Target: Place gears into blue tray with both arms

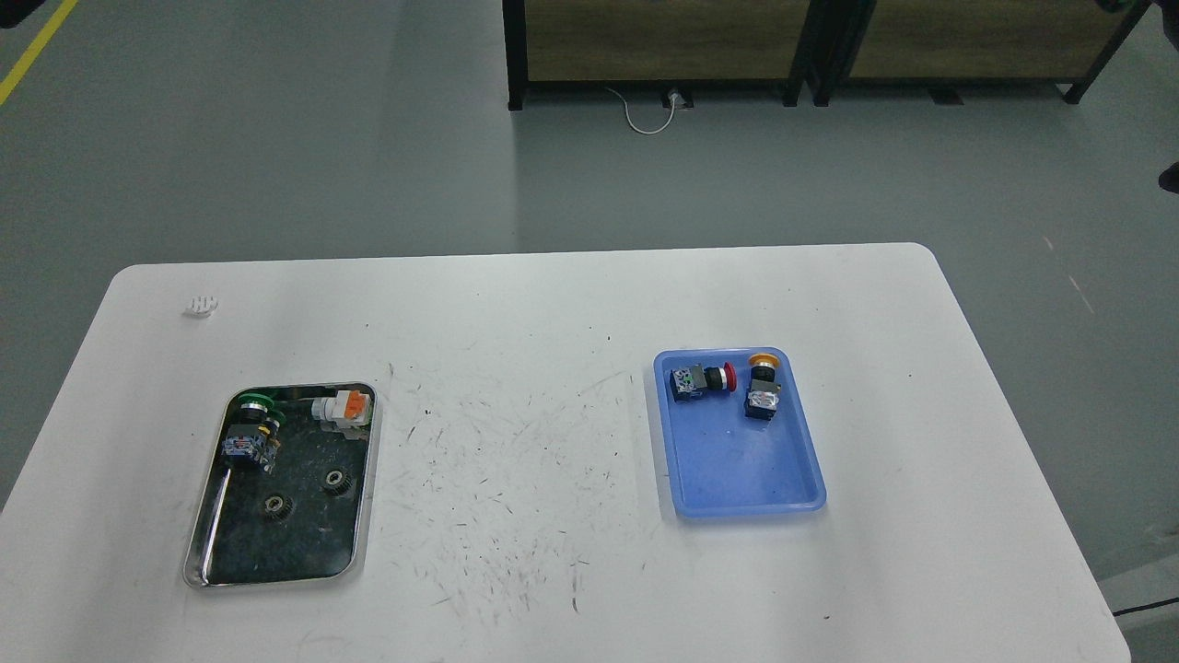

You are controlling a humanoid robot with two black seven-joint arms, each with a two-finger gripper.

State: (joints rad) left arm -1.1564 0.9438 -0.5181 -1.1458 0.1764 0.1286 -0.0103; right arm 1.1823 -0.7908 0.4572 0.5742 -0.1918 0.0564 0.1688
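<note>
The white surface, scuffed with dark marks, carries two trays well apart. The silver tray on the left has a dark bottom; the blue tray on the right is shallow, light blue, round-cornered. Both gears lie flat in the silver tray's near half: one gear, the other gear, small, dark, toothed, pale-centred. Neither hand is in view.
</note>
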